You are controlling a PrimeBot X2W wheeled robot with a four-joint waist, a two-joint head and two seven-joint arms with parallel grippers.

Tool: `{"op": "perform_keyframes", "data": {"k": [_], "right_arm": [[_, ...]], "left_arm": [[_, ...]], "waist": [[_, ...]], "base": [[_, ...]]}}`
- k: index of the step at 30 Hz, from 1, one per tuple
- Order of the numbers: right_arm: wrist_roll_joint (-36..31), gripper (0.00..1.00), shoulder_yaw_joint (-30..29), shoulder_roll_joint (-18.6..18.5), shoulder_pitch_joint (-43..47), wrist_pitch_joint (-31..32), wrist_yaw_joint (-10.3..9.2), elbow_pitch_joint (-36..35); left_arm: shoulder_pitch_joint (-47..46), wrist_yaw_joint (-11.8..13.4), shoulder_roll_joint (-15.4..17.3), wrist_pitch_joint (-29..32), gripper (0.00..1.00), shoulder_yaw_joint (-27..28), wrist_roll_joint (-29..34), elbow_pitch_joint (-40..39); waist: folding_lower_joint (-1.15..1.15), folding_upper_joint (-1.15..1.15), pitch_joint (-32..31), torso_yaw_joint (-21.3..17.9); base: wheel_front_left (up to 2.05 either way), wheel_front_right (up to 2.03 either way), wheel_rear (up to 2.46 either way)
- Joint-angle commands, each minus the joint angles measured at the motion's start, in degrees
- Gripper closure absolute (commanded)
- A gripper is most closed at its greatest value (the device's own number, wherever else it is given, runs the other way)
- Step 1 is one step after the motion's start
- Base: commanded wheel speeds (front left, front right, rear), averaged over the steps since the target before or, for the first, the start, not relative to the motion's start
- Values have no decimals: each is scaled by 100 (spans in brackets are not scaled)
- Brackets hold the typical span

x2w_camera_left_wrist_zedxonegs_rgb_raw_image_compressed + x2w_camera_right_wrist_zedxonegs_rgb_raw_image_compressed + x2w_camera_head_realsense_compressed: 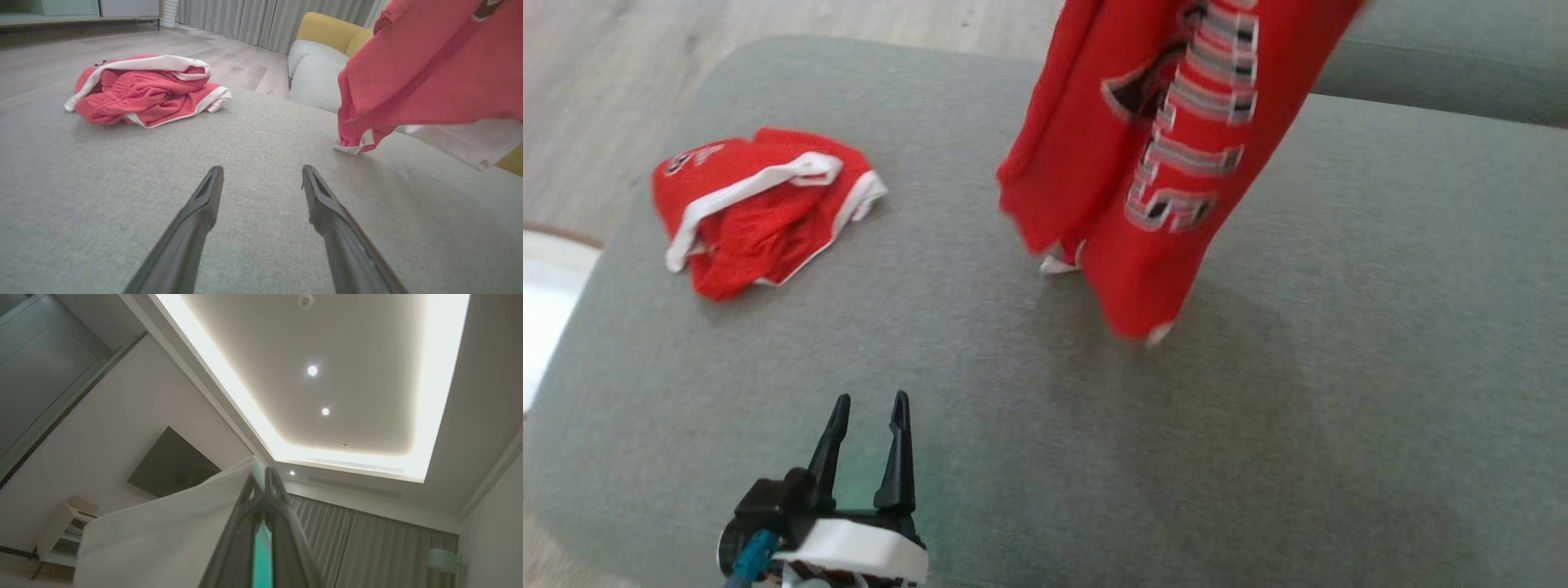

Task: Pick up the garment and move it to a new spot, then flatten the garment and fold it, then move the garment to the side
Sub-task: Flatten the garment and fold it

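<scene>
A red jersey [1160,139] with grey and black lettering hangs from above the head view's top edge, its lower hem just above the grey-green sofa cushion [1045,425]. In the left wrist view the same jersey [429,73] hangs at the upper right, its white tag near the cushion. My right gripper [263,475] points up toward the ceiling, shut on a white edge of the jersey [171,535]. My left gripper [870,404] is open low over the cushion's near left, its fingers [204,204] holding nothing, well left of the jersey.
Crumpled red shorts with white trim [760,208] lie on the cushion's far left, ahead of my left gripper; they show as shorts [143,90] in the left wrist view. Wood floor [605,82] lies beyond the left edge. A pale and yellow armchair [322,57] stands behind.
</scene>
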Motion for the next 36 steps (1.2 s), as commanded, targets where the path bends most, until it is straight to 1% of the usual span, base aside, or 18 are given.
{"op": "perform_keyframes", "data": {"k": [1, 6, 9, 11, 14, 16, 20, 21, 22, 23, 26, 30, 36], "right_arm": [[59, 100, -51, -14, 340, -4, -4, -129], [212, 100, -178, -407, 2284, -4, -4, -457], [238, 100, -460, -527, 3560, -4, -4, -454], [309, 100, -752, -459, 4323, -4, -4, -381], [182, 100, -944, -400, 5201, -4, -4, -390], [25, 100, -919, -370, 5831, -4, -4, -439], [-95, 100, -999, -327, 6376, -4, -4, -236], [-107, 77, -1033, -306, 6469, -4, -4, -87], [-114, 21, -1066, -276, 6539, -4, -4, 85], [-102, 0, -1078, -226, 6570, -4, -4, 224], [-75, 0, -1196, -60, 6486, -4, -4, 249], [-76, 0, -1377, 191, 6365, -4, -4, -26], [-173, 0, -1566, 492, 6193, -4, -4, -339]], "left_arm": [[-141, 17, 7, -30, 0, 166, 11, -174], [-93, 37, 7, -30, 0, 196, 19, -160], [-55, 33, 7, -30, 0, 268, 82, -154], [-37, 22, 7, -30, 0, 327, 134, -146], [15, 8, 7, -30, 0, 426, 181, -125], [72, -19, 7, -30, 0, 489, 216, -94], [91, -35, 7, -30, 0, 521, 221, -77], [82, -43, 7, -30, 0, 522, 212, -76], [69, -50, 7, -30, 0, 512, 210, -75], [52, -51, 7, -30, 0, 508, 204, -81], [-24, -56, 7, -30, 0, 480, 180, -108], [-217, -74, 7, -30, 0, 371, 111, -169], [-835, -146, 7, -30, 0, -20, -112, -120]], "waist": [[0, 0, -1, -138], [0, 0, -56, -447], [0, 0, -68, -609], [0, 0, -89, -701], [0, 0, -149, -840], [0, 0, -223, -981], [0, 0, -288, -1130], [0, 0, -297, -1162], [0, 0, -299, -1185], [0, 0, -292, -1216], [0, 0, -240, -1298], [0, 0, -124, -1367], [0, 0, 139, -1398]], "base": [[0, 0, 0], [0, 0, 0], [0, 0, 0], [0, 0, 0], [0, 0, 0], [0, 0, 0], [0, 0, 0], [0, 0, 0], [0, 0, 0], [0, 0, 0], [0, 0, 0], [0, 0, 0], [0, 0, 0]]}}
